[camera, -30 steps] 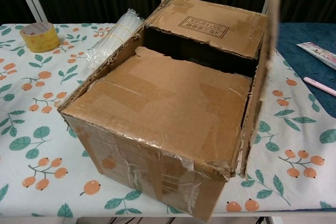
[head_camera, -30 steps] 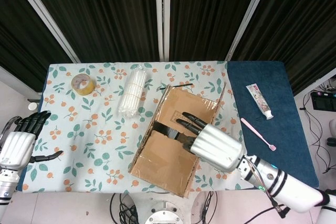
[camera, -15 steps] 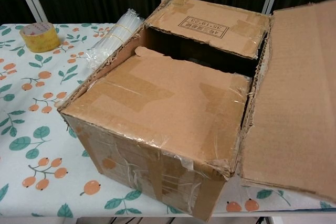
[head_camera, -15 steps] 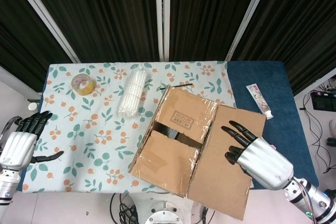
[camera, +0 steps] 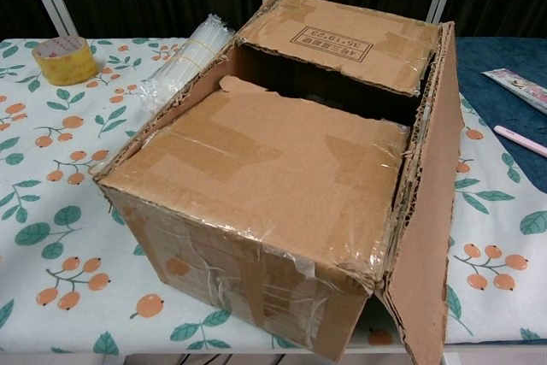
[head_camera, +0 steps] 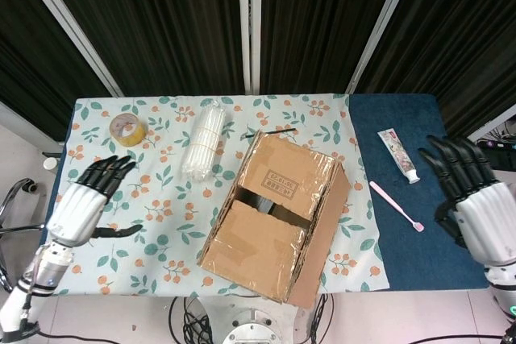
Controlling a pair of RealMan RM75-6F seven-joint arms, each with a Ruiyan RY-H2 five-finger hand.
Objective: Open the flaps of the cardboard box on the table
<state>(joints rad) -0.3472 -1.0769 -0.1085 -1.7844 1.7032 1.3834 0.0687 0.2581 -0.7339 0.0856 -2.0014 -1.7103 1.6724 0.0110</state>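
Cardboard box (head_camera: 274, 215) sits mid-table, its long axis running toward us, the two inner flaps (camera: 282, 156) not yet lifted; our left hand (head_camera: 85, 199) and right hand (head_camera: 472, 199) flank it, both empty with fingers spread.

Cardboard box (head_camera: 274, 215) brown, worn, with clear tape on seams; stands on table slightly rotated, near front edge at center. Right long flap (camera: 427, 211) folded out, hangs down along right wall, at 3 o'clock from box center. Two short inner flaps lie flat over opening: far flap (camera: 342, 40) with printed label at 12 o'clock, near flap (camera: 265, 160) with torn edge at 6 o'clock. Dark gap (camera: 325, 87) between them; inside not readable.
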